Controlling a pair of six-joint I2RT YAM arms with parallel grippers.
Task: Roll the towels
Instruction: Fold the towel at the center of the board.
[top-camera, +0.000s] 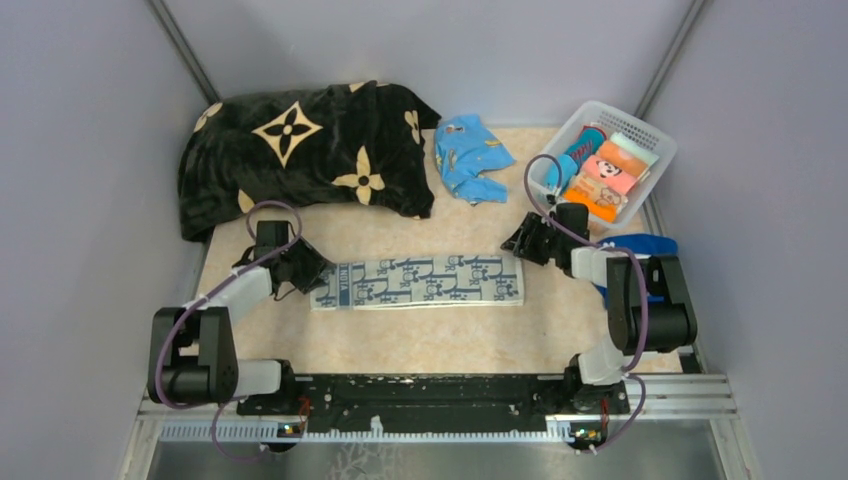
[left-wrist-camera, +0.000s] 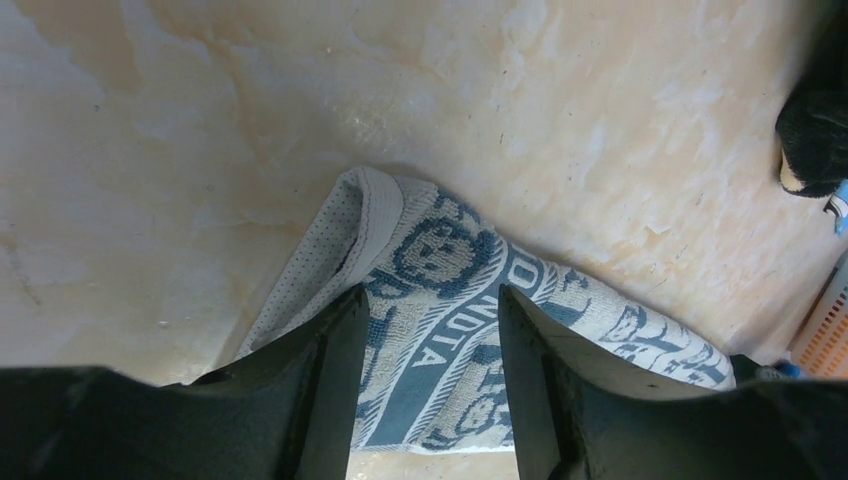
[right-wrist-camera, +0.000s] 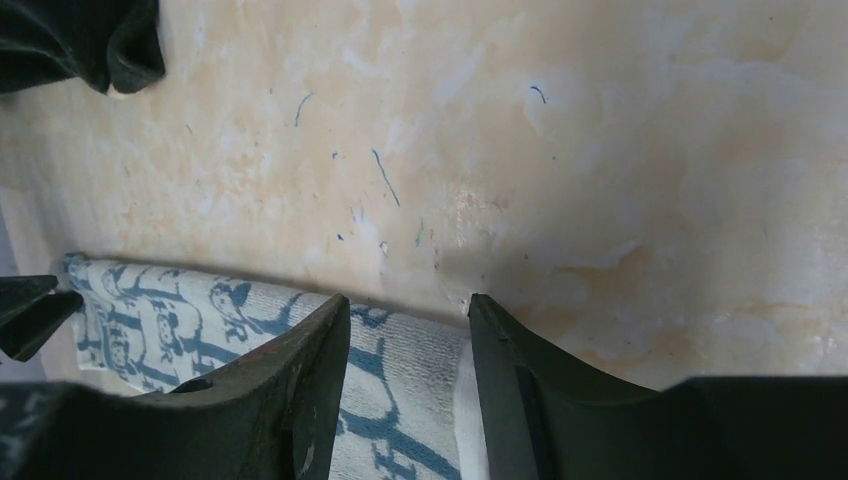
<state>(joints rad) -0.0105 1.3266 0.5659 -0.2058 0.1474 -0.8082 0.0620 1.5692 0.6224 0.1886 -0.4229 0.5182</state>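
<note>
1. Nearest the arm bases, a bare strip of the marbled tabletop (top-camera: 420, 340) is seen.
2. Beyond it, the white towel (top-camera: 420, 280) with dark-blue print is laid out as a long, narrow folded strip, running left to right across the middle of the tabletop between the two arms.
3. The left end of this strip is straddled by the left gripper (top-camera: 310, 275). In the left wrist view the printed cloth (left-wrist-camera: 440, 260) fills the space between the jaws of that gripper (left-wrist-camera: 425, 300), and its corner is curled up off the surface so that the pale, dotted underside is shown.
4. The right end is straddled by the right gripper (top-camera: 520, 245). In the right wrist view its jaws (right-wrist-camera: 408, 305) are held apart and released, with the towel (right-wrist-camera: 150, 310) lying flat beneath them and its end edge just beside the right-hand finger.
5. At the right edge, partly hidden behind the right arm, the royal-blue towel (top-camera: 650, 243) is seen.
6. Farther back, the small turquoise towel (top-camera: 470, 155) is left crumpled near the centre, between the other two things at the back.
7. To its right a white basket (top-camera: 560, 140) holding coloured packets is placed.
8. At the far left, the black blanket (top-camera: 300, 150) with cream flower motifs is heaped.
</note>
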